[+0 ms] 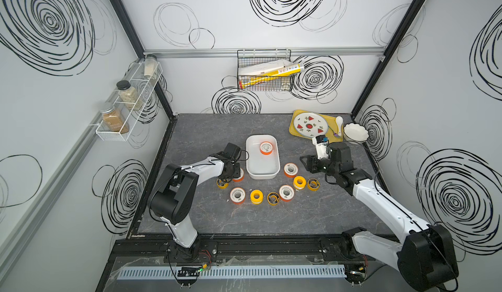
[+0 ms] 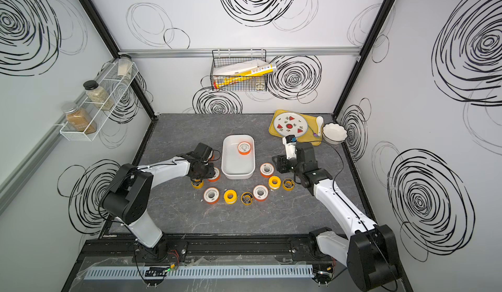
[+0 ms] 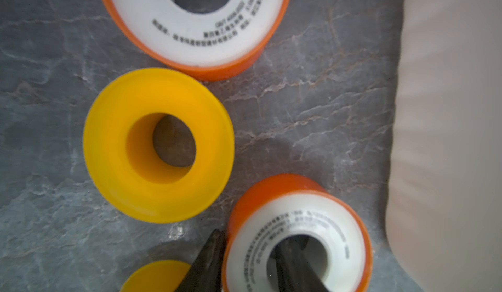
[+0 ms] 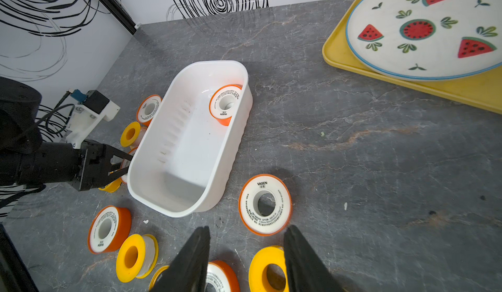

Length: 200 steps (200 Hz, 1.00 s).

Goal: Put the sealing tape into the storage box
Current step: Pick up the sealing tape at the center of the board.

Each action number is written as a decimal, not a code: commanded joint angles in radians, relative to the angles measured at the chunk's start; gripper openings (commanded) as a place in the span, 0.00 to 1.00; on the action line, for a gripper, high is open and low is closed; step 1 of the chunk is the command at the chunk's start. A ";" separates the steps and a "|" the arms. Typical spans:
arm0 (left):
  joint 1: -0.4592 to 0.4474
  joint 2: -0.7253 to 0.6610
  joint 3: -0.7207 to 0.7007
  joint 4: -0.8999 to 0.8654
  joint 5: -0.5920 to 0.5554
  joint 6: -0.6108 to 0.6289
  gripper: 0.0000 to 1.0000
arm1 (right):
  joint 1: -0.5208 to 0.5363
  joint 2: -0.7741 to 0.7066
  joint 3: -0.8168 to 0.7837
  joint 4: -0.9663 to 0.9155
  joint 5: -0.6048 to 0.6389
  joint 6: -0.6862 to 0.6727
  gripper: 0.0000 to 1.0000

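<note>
Pickup: my left jaws pinch an orange spool [image 3: 298, 220]; right jaws spread. Next: clear the box [image 1: 263, 176] rim beside them.

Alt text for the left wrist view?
Left gripper straddles the wall of an orange-and-white tape spool, one finger in its centre hole, one outside. An all-yellow spool and another orange spool lie nearby on the grey table, beside the white storage box.

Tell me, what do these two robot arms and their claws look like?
The left arm and right arm have white shells between chunky black joints, with thin black cables alongside. The left gripper and right gripper are black, each with two tapered, pointed fingers. A white camera block sits at each wrist.
</note>
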 commanded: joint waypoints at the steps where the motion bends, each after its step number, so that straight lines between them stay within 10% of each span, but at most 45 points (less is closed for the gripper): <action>1: -0.007 0.019 -0.008 -0.005 -0.042 -0.014 0.32 | -0.004 0.000 -0.005 -0.020 -0.008 -0.008 0.50; 89: -0.013 -0.166 0.026 -0.092 -0.201 -0.050 0.31 | -0.004 0.120 0.021 0.015 -0.160 -0.019 0.50; 200: -0.106 -0.066 0.334 -0.161 0.021 0.049 0.31 | 0.005 0.581 0.316 0.052 -0.369 0.030 0.39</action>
